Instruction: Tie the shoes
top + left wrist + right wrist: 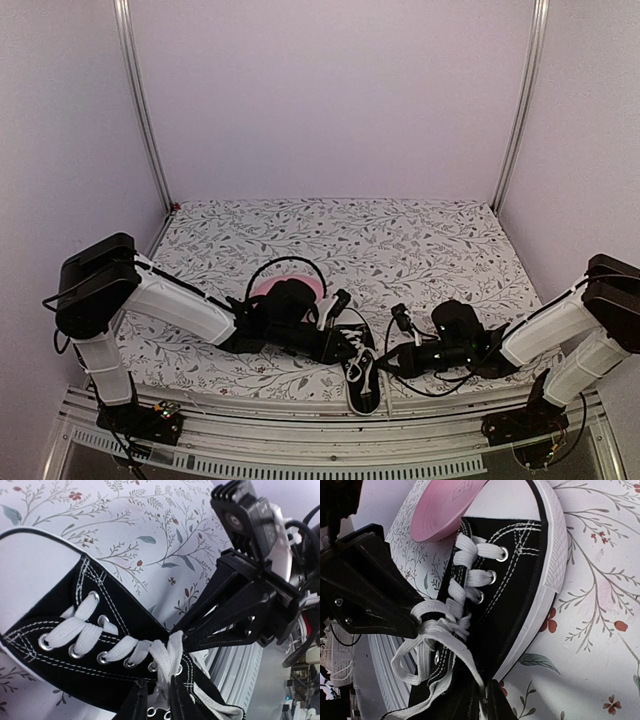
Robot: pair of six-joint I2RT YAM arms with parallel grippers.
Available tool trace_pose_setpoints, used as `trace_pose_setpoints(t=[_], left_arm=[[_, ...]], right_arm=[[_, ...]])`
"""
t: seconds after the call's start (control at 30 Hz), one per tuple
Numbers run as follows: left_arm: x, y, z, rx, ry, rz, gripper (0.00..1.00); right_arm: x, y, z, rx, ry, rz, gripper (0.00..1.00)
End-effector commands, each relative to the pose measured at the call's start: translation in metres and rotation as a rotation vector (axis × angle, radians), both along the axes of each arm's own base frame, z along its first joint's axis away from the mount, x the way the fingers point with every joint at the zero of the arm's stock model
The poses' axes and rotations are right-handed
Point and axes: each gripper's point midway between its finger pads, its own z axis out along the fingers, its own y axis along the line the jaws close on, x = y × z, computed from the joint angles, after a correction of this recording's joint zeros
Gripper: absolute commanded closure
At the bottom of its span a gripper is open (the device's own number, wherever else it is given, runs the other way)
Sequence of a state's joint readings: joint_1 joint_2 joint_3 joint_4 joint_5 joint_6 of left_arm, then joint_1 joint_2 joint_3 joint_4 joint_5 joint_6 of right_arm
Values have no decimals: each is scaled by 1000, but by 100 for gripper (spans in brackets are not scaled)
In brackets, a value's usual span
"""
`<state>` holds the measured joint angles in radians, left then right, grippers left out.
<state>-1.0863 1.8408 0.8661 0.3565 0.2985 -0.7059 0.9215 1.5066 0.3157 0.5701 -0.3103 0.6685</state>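
Note:
The black sneaker (362, 372) lies at the table's front edge, toe pointing away, between my two grippers. In the left wrist view its black canvas (100, 600) and white laces (85, 627) cross the lower left and middle of the frame. My left gripper (159, 687) is shut on a white lace strand near the top eyelets, and shows in the top view (345, 345). In the right wrist view, my right gripper (484, 692) pinches another lace strand (462, 655) that runs from a loose crossing with a loop at the shoe's (515, 585) top eyelets. It meets the shoe from the right (388, 362).
A pink plate (262, 290) sits just behind the shoe, partly under my left arm, and shows in the right wrist view (445, 505). The shoe's heel overhangs the metal front rail (300, 420). Black cables (420, 385) trail by my right gripper. The floral cloth (400, 240) stretches behind.

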Motion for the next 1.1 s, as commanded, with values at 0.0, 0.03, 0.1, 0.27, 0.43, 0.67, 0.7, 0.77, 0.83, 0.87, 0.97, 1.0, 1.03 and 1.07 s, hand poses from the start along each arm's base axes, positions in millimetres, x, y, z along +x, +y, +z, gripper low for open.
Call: trace_pose_setpoints(t=[0.0, 0.03, 0.1, 0.27, 0.43, 0.67, 0.7, 0.77, 0.83, 0.87, 0.97, 1.0, 1.03, 1.07], left_arm=[[2, -4, 5, -7, -22, 17, 92], [3, -2, 7, -12, -29, 27, 95], [6, 1, 13, -20, -42, 45, 99], [13, 5, 19, -15, -59, 71, 100], [16, 8, 21, -14, -65, 84, 100], [17, 8, 23, -17, -69, 88, 100], [17, 9, 23, -15, -69, 89, 100], [18, 10, 22, -12, -72, 94, 100], [17, 10, 21, -11, -68, 91, 100], [17, 9, 22, -16, -68, 88, 100], [17, 7, 25, -26, -73, 78, 100], [17, 7, 27, -29, -77, 73, 100], [17, 6, 29, -33, -83, 66, 100], [18, 6, 30, -33, -90, 65, 100]], right_arm=[[5, 7, 13, 41, -24, 5, 96], [5, 7, 16, 48, -30, 6, 97], [4, 8, 24, 69, -41, 10, 98], [4, 16, 49, 98, -95, 44, 98], [4, 29, 55, 62, -125, 86, 98], [5, 42, 40, 17, -97, 100, 98], [5, 44, 37, 10, -91, 99, 98], [6, 46, 32, -9, -81, 94, 98], [9, 47, 30, -23, -81, 84, 98], [11, 48, 28, -30, -79, 77, 98], [16, 49, 20, -67, -64, 63, 98], [17, 51, 18, -79, -56, 64, 98], [19, 54, 16, -90, -51, 69, 98], [18, 56, 10, -106, -39, 74, 98]])
